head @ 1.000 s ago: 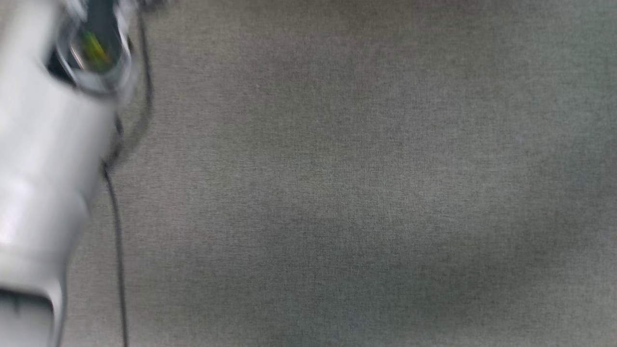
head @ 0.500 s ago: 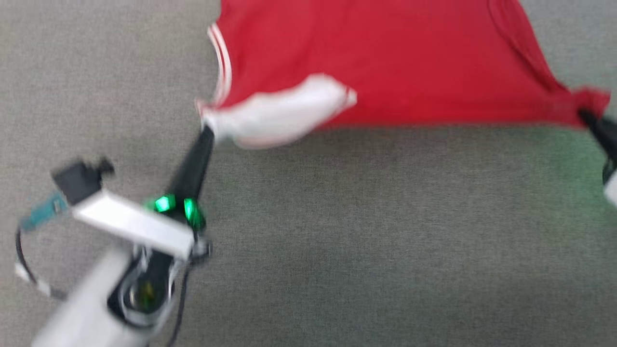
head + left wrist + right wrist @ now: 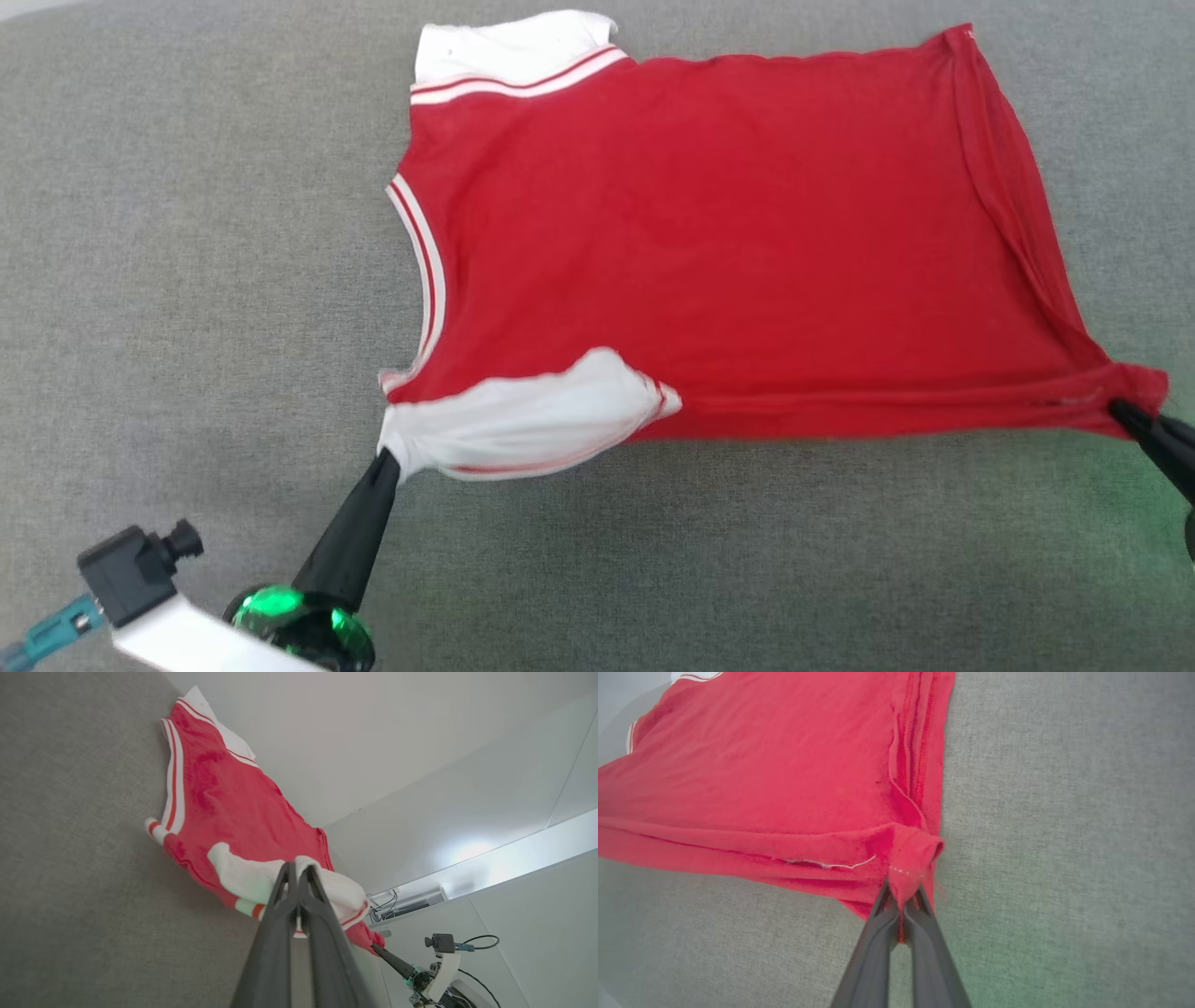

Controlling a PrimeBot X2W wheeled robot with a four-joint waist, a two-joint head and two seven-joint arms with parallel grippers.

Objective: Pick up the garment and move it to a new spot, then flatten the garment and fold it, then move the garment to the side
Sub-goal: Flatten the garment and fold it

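At the lower left of the head view the left gripper (image 3: 384,462), its two long dark fingers pressed together, pinches the bunched near white sleeve (image 3: 523,420). The garment (image 3: 709,233) — a red jersey-style shirt with white short sleeves and striped trim — lies spread across the upper middle of the frame on the grey woven fabric surface (image 3: 187,233). Its neckline faces frame-left and its hem (image 3: 1004,187) frame-right, so the long axis runs left to right. At the right edge the right gripper (image 3: 1123,413) is clamped on the near hem corner. This looks like the flattening step — next, lay the taut near edge down smoothly, let go, then fold.
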